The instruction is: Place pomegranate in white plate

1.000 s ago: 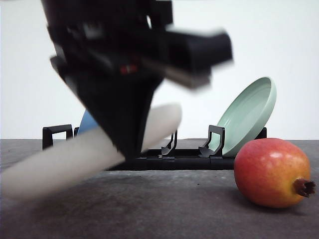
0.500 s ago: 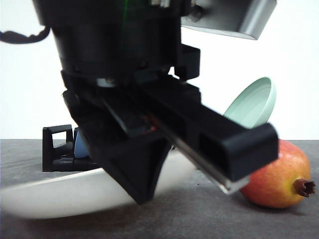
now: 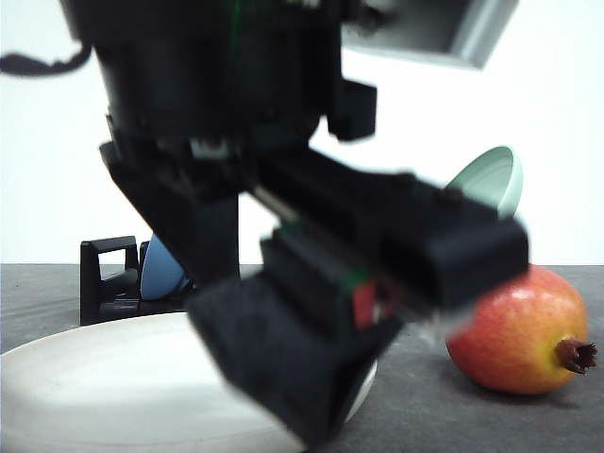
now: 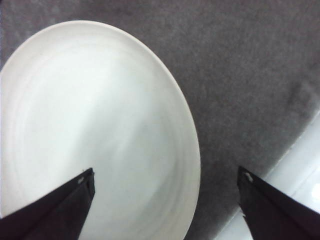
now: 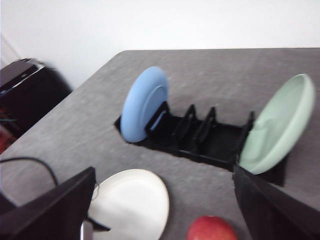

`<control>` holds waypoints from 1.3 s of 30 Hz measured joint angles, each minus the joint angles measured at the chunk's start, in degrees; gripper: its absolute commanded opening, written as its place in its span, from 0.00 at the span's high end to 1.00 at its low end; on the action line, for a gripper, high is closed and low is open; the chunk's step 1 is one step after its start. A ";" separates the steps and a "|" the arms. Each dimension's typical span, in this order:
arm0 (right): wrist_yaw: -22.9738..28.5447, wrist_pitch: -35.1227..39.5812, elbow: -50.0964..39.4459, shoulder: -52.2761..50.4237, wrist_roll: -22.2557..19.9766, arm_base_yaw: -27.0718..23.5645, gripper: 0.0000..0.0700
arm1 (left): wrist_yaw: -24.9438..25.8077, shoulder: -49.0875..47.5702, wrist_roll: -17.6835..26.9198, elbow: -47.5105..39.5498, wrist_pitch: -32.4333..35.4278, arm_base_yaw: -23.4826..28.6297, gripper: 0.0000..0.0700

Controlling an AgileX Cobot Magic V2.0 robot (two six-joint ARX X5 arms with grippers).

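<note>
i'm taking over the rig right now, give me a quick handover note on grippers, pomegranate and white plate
Left gripper: open and empty, just above the white plate, which lies flat on the grey table.
Right gripper: open and empty, held high, looking down at the rack.
Pomegranate: on the table, to the right of the white plate, apart from it, crown pointing right.
Blue plate and mint-green plate stand in the black rack behind.
Done: white plate is laid out on the table.
Left: grasp the pomegranate and set it in the white plate.
</note>
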 measured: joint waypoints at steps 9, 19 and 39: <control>-0.04 -4.11 0.02 3.73 0.90 6.05 0.20 | 0.00 -16.51 -4.04 0.02 -3.25 0.00 0.20; 0.02 -5.07 0.02 18.05 0.86 10.82 0.17 | -0.04 -39.92 -6.67 0.04 -5.04 0.00 0.20; 19.85 -3.99 0.02 52.54 -2.48 22.57 0.00 | -0.02 -72.12 -8.08 -7.60 -12.69 0.00 0.21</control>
